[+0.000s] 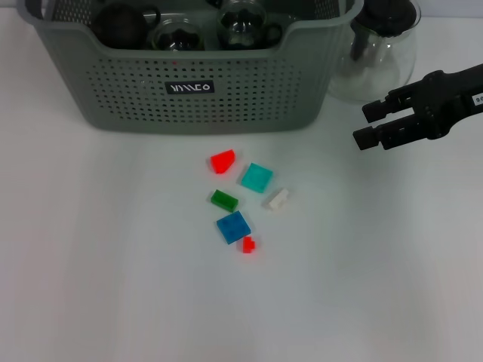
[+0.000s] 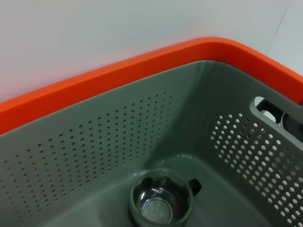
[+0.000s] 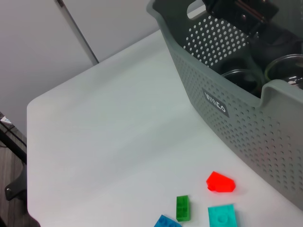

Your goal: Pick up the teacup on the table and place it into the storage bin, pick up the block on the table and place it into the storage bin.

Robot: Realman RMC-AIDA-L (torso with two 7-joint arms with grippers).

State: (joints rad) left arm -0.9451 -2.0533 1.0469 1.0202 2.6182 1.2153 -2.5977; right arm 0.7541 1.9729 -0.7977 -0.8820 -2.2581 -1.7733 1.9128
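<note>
Grey-green storage bin [image 1: 136, 90]: perforated plastic basket at the far side of the white table [image 1: 90, 264], left of centre; its long axis runs left to right, and the wall with the black label [image 1: 190, 87] faces the robot.
Teacups in bin: several clear glass teacups [image 1: 175, 34] stand upright on the bin floor, mouths up; the left wrist view shows one such cup [image 2: 161, 201] with its dark handle, close to a perforated wall.
Orange rim: the left wrist view shows an orange edge [image 2: 109, 75] just outside the bin's wall.
Left gripper: not visible in any view; its jaw state cannot be told.
Red block [image 1: 223, 160]: wedge-shaped, on the table nearest the bin's front wall, apart from it.
Green block [image 1: 224, 200]: small oblong, long axis slanting from near-right to far-left, just nearer the robot than the red block.
Blue block [image 1: 233, 226]: square plate, with a tiny red piece [image 1: 248, 244] just beside its near corner.
Teal block [image 1: 256, 177]: square plate, right of the red block.
White block [image 1: 277, 199]: small oblong, long axis slanting, rightmost of the cluster.
Glass teapot [image 1: 381, 49]: clear, black lid, just right of the bin.
Right gripper [image 1: 368, 124]: black, hovering above the table right of the blocks, near the teapot; fingers point left, jaws parted widely and holding nothing.
</note>
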